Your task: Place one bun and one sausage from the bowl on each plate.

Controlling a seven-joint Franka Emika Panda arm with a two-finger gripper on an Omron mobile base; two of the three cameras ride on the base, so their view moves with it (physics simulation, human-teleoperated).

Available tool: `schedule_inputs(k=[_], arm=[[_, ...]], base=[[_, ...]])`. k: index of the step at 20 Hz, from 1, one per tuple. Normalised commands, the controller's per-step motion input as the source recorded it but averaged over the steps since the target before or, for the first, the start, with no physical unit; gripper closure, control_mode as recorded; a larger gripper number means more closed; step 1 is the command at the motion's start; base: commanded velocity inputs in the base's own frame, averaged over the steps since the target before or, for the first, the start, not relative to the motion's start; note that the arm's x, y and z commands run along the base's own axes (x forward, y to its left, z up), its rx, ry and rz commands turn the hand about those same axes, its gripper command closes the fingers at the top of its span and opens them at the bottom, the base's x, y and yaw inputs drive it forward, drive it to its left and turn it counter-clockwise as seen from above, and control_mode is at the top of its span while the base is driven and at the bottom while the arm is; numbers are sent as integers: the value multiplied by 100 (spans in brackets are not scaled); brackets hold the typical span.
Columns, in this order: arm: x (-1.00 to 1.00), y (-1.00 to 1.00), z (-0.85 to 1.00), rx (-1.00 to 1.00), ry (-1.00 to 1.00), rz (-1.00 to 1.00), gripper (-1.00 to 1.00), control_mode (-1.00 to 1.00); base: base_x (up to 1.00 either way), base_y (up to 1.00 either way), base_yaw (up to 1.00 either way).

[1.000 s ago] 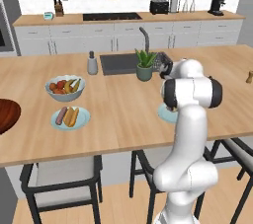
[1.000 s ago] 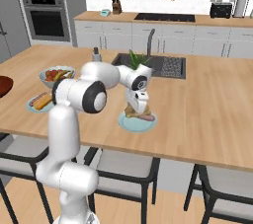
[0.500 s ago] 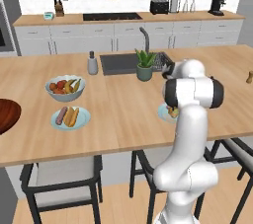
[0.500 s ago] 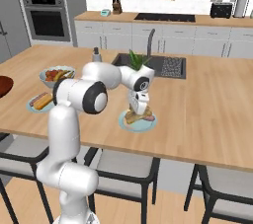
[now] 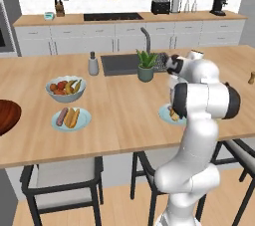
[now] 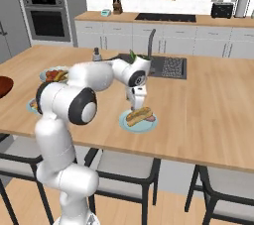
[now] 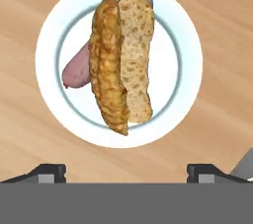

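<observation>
In the hand view a pale blue plate (image 7: 184,60) lies straight below me with a split bun (image 7: 123,65) on it and a pink sausage (image 7: 76,72) partly under the bun. My gripper (image 7: 126,172) hangs just above, open, its dark fingertips (image 7: 47,170) wide apart with nothing between them. In the right base view the gripper (image 6: 137,105) stands over this plate (image 6: 130,126) and the bun (image 6: 139,115). The other plate (image 5: 83,118) holds a sausage (image 5: 62,116) and a bun (image 5: 73,117). The brown bowl (image 5: 7,115) sits at the far left edge.
A grey fruit bowl (image 5: 65,88) stands behind the left plate. A potted plant (image 5: 146,68), a sink (image 5: 122,64) and a soap bottle (image 5: 93,63) are at the island's far side. Stools (image 5: 62,172) stand along the near edge.
The jaws have opened and let go of the bun, which now lies on the plate over the sausage. The hand has lifted slightly.
</observation>
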Motion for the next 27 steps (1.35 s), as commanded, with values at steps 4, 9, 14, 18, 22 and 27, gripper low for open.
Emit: schedule_inputs(k=[4,9,14,18,22,27], arm=[[-100,0,76,-25,-62,2,-100,-100],[-100,39,24,-36,-53,6,-100,-100],[-100,94,0,-48,-16,21,-100,-100],[-100,99,30,-47,13,38,-100,-100],[-100,86,69,-44,32,51,-100,-100],[-84,63,93,-34,44,43,-100,-100]], base=[[0,0,0],[0,0,0],[0,0,0],[0,0,0],[0,0,0],[0,0,0]])
